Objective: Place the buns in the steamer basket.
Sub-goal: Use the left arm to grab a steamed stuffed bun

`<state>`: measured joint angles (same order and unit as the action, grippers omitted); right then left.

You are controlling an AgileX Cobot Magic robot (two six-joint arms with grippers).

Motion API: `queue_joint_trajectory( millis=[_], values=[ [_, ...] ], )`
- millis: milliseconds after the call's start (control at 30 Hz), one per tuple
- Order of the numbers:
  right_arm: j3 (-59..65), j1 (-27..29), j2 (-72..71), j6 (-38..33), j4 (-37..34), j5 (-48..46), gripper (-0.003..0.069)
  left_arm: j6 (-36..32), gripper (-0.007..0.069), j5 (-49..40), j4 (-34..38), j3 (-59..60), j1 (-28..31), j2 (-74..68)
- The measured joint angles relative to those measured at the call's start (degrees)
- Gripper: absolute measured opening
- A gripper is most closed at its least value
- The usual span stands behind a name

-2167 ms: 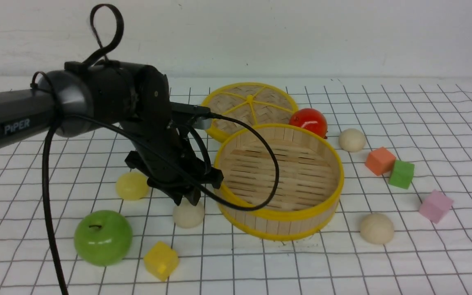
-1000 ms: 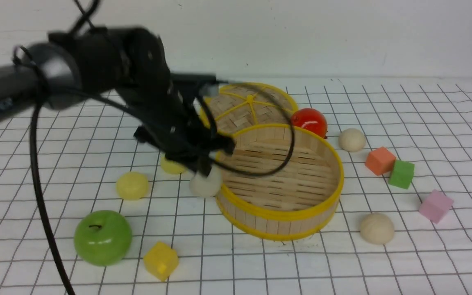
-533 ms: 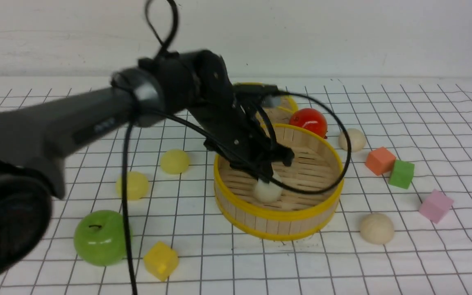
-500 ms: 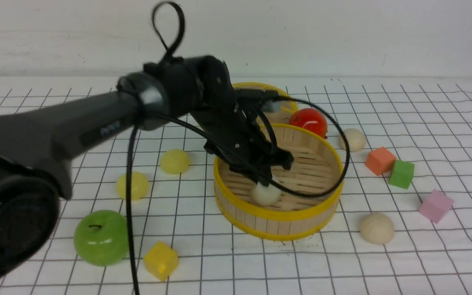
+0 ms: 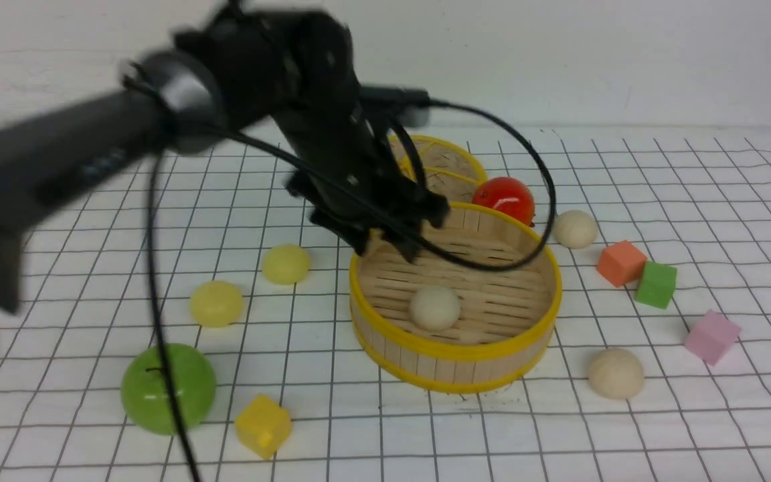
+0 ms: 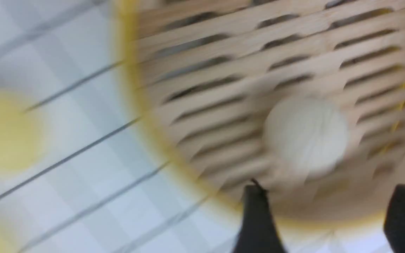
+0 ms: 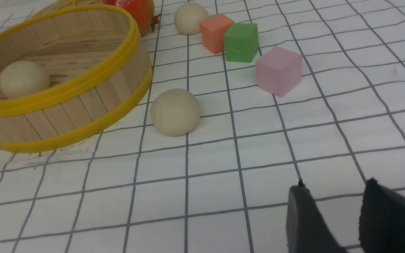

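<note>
Left gripper (image 5: 385,246), jaws apart and empty, hovered over the basket (image 5: 456,351) at its rear-left rim — one cream bun (image 5: 434,308) lay alone on its slatted floor, near the front wall.

Basket (image 5: 456,351), mid-table (image 5: 693,415): one bun (image 5: 434,307) inside. Left: two buns (image 5: 286,263) (image 5: 215,302); apple (image 5: 168,388) and cube (image 5: 263,425) nearer. Behind: lid (image 5: 451,162), pomegranate (image 5: 504,199). Right: two more buns (image 5: 575,228) (image 5: 616,373), three cubes (image 5: 621,263) (image 5: 656,284) (image 5: 711,336).

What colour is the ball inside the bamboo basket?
Cream-white. The ball shows best in the front view.
</note>
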<state>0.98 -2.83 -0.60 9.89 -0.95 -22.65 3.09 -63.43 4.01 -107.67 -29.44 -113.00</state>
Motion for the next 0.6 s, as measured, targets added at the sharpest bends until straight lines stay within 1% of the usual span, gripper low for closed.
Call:
queue_joint_trajectory(
  millis=[67,133,167,200,267,367,467,567,600],
  values=[
    [0.0,0.0,0.0,0.0,0.0,0.0,0.0239,2.7,0.0294,-3.9,-4.0,2.6,0.7,3.7],
    [0.0,0.0,0.0,0.0,0.0,0.0,0.0239,4.0,0.0165,-5.2,-5.6,8.2,2.8,6.1],
    [0.0,0.0,0.0,0.0,0.0,0.0,0.0239,4.1,0.0132,-5.1,-5.8,10.0,3.6,6.7],
    [0.0,0.0,0.0,0.0,0.0,0.0,0.0239,4.3,0.0070,-4.0,-5.8,13.5,5.4,7.0],
    [0.0,0.0,0.0,0.0,0.0,0.0,0.0239,4.3,-0.0006,-1.2,-5.4,18.1,8.6,7.0],
    [0.0,0.0,0.0,0.0,0.0,0.0,0.0239,4.0,-0.0013,1.9,-4.7,20.7,13.0,6.6],
    [0.0,0.0,0.0,0.0,0.0,0.0,0.0239,2.6,-0.0012,4.9,-4.0,21.1,15.8,6.6],
    [0.0,0.0,0.0,0.0,0.0,0.0,0.0239,1.1,0.0016,7.4,-3.5,21.1,17.1,6.3],
    [0.0,0.0,0.0,0.0,0.0,0.0,0.0239,0.4,0.0048,8.6,-3.5,21.1,17.3,6.0]
  ],
)
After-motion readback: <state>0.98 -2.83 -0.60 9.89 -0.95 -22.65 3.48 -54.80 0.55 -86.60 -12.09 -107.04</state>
